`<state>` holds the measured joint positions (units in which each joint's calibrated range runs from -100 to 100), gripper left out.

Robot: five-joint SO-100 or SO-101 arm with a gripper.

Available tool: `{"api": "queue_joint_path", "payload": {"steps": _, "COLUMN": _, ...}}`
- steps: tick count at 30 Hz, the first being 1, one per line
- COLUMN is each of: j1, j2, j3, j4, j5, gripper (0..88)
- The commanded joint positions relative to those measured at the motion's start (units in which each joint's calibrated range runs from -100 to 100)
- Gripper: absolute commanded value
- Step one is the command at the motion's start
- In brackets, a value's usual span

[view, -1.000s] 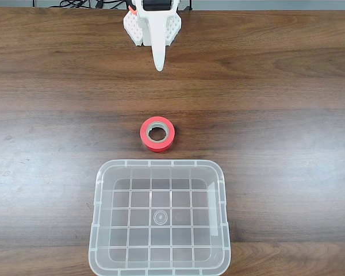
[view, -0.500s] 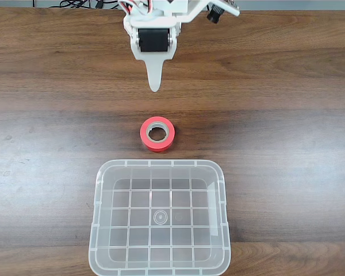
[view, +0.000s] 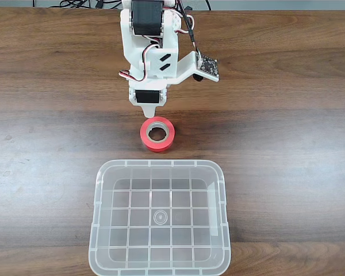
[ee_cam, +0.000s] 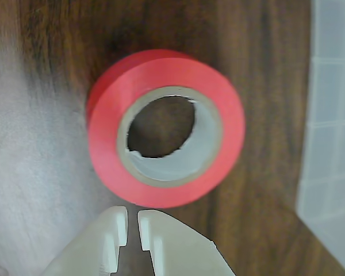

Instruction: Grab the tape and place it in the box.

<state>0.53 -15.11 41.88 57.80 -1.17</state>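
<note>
The tape (view: 144, 137), a small red-orange roll with a grey-beige core, lies flat on the wooden table just beyond the box (view: 159, 163), a clear plastic bin with a grid base. My white gripper (view: 148, 114) points down at the table right at the roll's far edge, above it in the fixed view. In the wrist view the tape (ee_cam: 225, 118) sits large in the middle, and my gripper (ee_cam: 132, 221) shows at the bottom with its two fingertips almost touching, shut on nothing. The box (ee_cam: 333, 115) edges in along the right side.
The wooden table (view: 287, 138) spreads wide on both sides of the tape and box. My arm's body and a small camera board (view: 208, 67) hang over the far half of the table. Cables run along the back edge.
The arm has reached forward and down from the table's far edge. Its fingertip has come from well behind the tape to just at the roll's far rim. Tape and box have not moved.
</note>
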Motion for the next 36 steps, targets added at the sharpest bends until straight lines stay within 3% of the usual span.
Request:
{"api": "queue_joint_path", "payload": {"steps": 1, "j1": 1.23, "j2": -0.42, "j3": 1.79, "j4": -4.46, "j5": 0.07, "gripper": 2.1}}
{"api": "queue_joint_path", "payload": {"steps": 5, "j1": 1.01, "j2": -0.34, "j3": 2.06, "j4": -4.46, "j5": 0.07, "gripper": 2.7}}
{"api": "queue_joint_path", "payload": {"steps": 12, "j1": 0.64, "j2": -0.34, "j3": 3.11, "j4": -4.03, "j5": 0.07, "gripper": 20.0}}
{"api": "queue_joint_path", "payload": {"steps": 29, "j1": -0.89, "j2": 9.32, "j3": 5.47, "j4": -10.45, "j5": 2.49, "gripper": 19.8}}
{"api": "queue_joint_path", "payload": {"steps": 36, "j1": -1.04, "j2": 10.28, "j3": 3.55, "j4": -10.28, "j5": 3.28, "gripper": 7.1}}
